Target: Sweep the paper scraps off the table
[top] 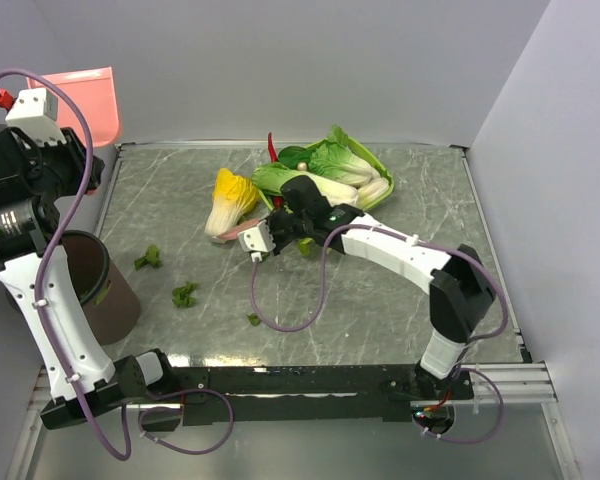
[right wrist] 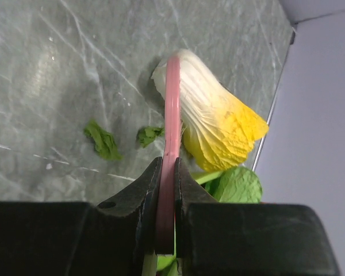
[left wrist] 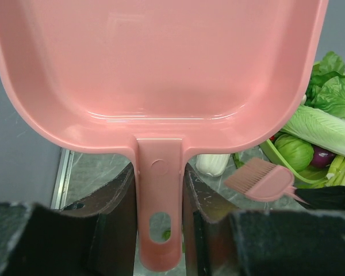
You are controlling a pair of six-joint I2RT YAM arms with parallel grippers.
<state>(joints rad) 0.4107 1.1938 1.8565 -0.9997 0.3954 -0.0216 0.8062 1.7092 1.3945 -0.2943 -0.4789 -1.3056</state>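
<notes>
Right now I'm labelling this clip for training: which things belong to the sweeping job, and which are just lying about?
Job: paper scraps, pink dustpan, pink brush, table, probably the brown bin.
Lying about: yellow-and-white cabbage, heap of leafy greens.

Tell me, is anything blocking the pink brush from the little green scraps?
Nothing visible does. Only bare table lies between the brush and the paper scraps. The yellow cabbage sits beside the brush, not between.

paper scraps [top: 184, 294] on table [top: 400, 320] left half | bin [top: 105, 290] left of them | cabbage [top: 230, 200] behind | greens [top: 330, 165] right of cabbage
</notes>
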